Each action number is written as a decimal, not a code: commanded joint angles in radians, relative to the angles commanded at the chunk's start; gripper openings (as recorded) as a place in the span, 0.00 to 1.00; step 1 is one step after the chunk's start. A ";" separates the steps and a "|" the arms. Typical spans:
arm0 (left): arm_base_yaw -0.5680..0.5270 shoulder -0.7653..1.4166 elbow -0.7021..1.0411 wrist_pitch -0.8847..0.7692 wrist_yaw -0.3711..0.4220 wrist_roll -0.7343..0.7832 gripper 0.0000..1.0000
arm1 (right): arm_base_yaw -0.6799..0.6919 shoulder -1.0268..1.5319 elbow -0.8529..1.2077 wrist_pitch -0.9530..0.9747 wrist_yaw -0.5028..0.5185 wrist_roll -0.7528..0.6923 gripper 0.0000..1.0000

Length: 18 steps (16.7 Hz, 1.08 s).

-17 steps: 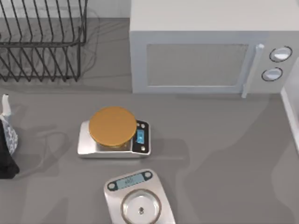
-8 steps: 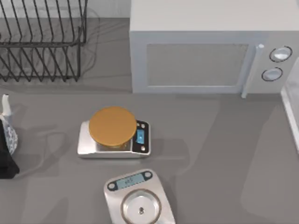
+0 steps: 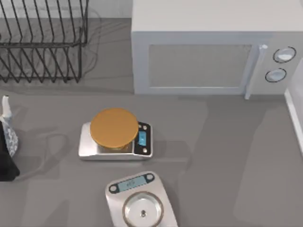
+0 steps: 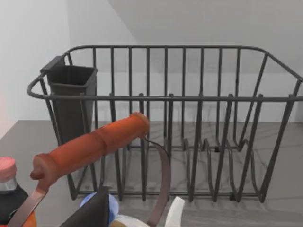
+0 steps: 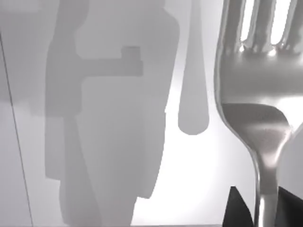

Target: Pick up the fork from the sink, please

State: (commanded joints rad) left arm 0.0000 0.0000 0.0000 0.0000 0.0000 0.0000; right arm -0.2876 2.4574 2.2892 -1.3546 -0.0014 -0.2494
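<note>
Top view: the grey bench carries a kitchen scale with an orange disc near the centre. A second scale with a steel bowl sits at its five o'clock, near but apart. A wire dish rack stands at eleven o'clock and a white microwave at one o'clock. At nine o'clock, on the left edge, lie a dark shape and a patterned item that I cannot identify. A pale edge at three o'clock may be the sink's rim.

Left wrist view: the dish rack stands ahead with a dark cutlery holder at one end. The orange-red arched handle of a teapot-like vessel stands in the foreground. This arm looks parked, and I cannot tell how its jaws stand.

Right wrist view: the fork stands close up, tines away from the camera, over a pale surface that is probably the sink floor. Its neck runs down between two dark jaw tips. The jaws look clamped on the handle. The fork's shadow falls well apart from it, so it seems lifted clear. Nothing visibly blocks it; a slip in the grip is the likely risk.
</note>
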 joint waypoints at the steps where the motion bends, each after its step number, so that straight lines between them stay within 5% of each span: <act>1: 0.000 0.000 0.000 0.000 0.000 0.000 1.00 | 0.009 -0.023 -0.021 0.008 0.007 0.022 0.00; 6: 0.000 0.000 0.000 0.000 0.000 0.000 1.00 | 0.121 -0.278 -0.252 0.060 0.051 0.234 0.00; 12: 0.000 0.000 0.000 0.000 0.000 0.000 1.00 | 0.437 -0.687 -0.713 0.056 0.047 0.511 0.00; 18: 0.000 0.000 0.000 0.000 0.000 0.000 1.00 | 0.659 -0.895 -0.947 0.005 0.002 0.632 0.00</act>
State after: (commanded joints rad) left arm 0.0000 0.0000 0.0000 0.0000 0.0000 0.0000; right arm 0.3714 1.5624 1.3419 -1.3492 0.0009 0.3826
